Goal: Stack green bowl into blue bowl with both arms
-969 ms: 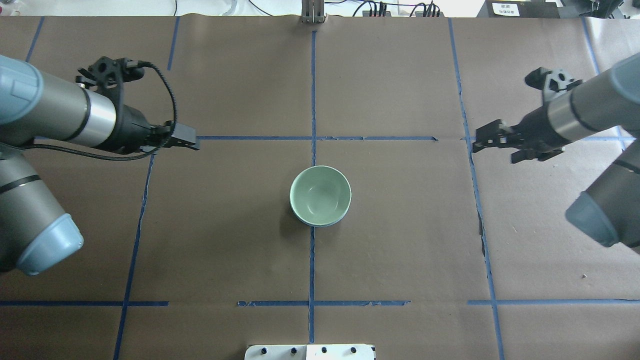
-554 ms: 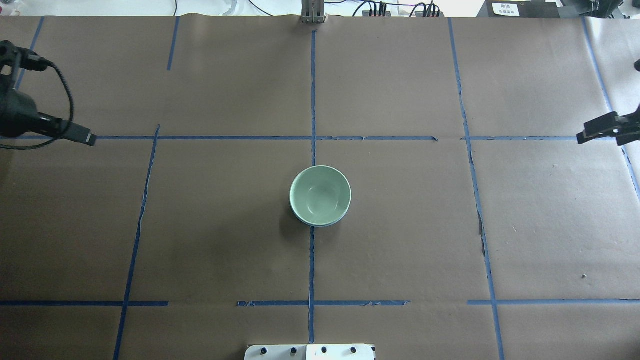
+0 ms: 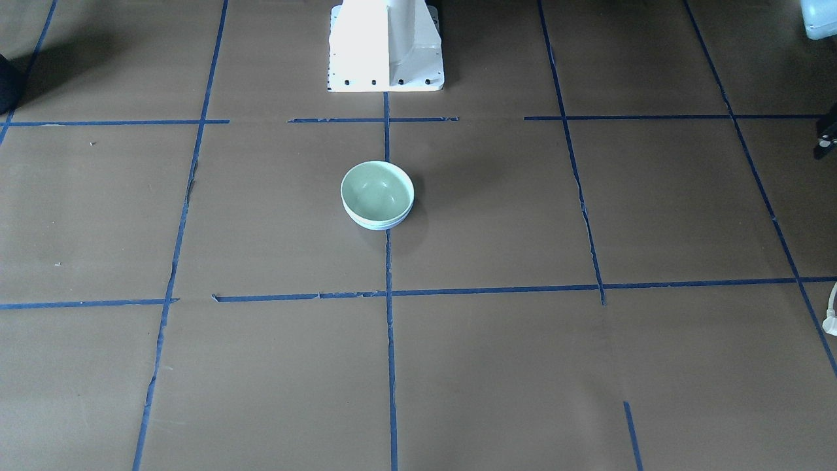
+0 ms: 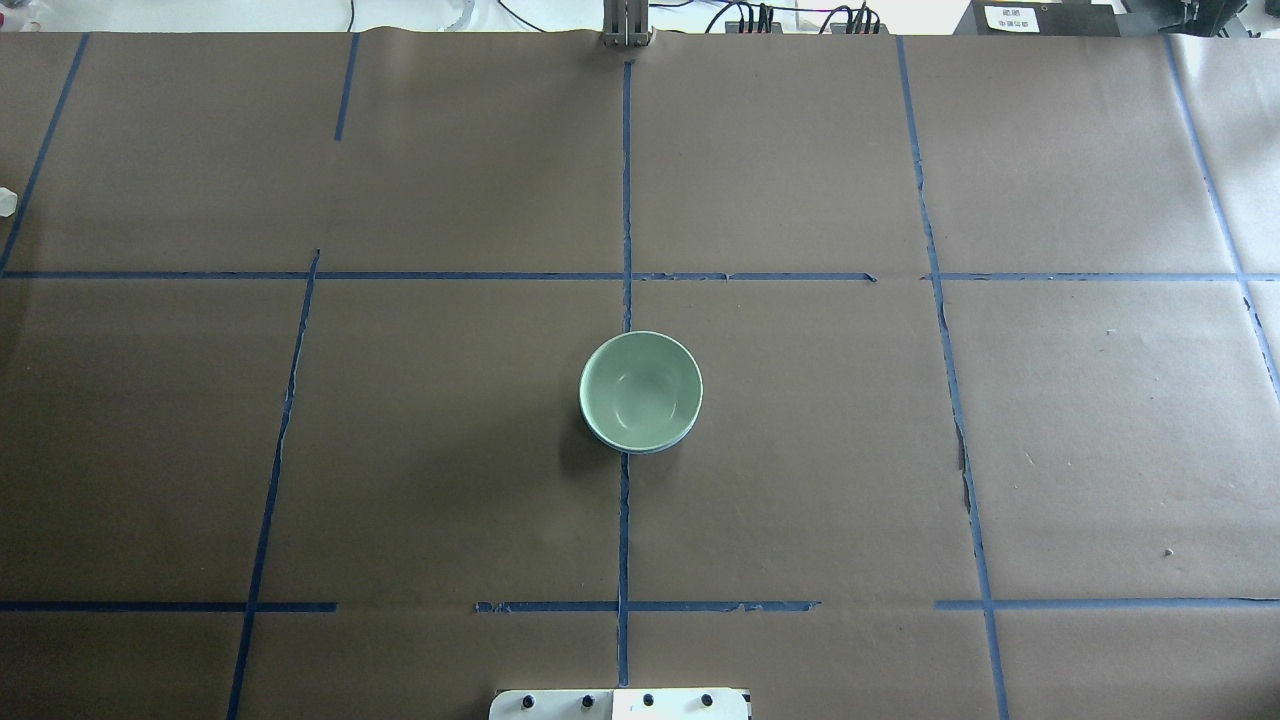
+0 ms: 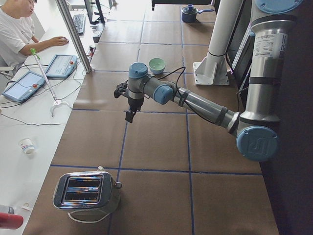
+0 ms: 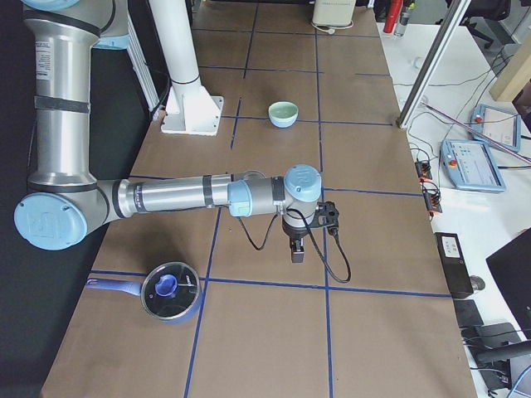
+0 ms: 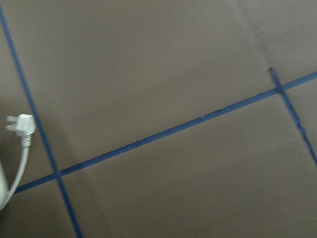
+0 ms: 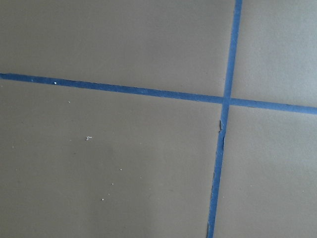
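The green bowl sits nested inside the blue bowl at the table's middle; only a thin blue rim shows under it. The stack also shows in the front-facing view, green bowl in blue bowl. Neither gripper is in the overhead view. My left gripper hangs over bare table far to the left of the bowls. My right gripper hangs over bare table far to the right. Both hold nothing that I can see; I cannot tell whether they are open or shut.
The white pedestal base stands on the near side of the bowls. A toaster sits at the table's left end, its white plug nearby. A blue lidded pot sits at the right end. An operator sits at the far side.
Both arms have swung outward, away from the bowls, and left the overhead view. The stacked bowls have not moved.
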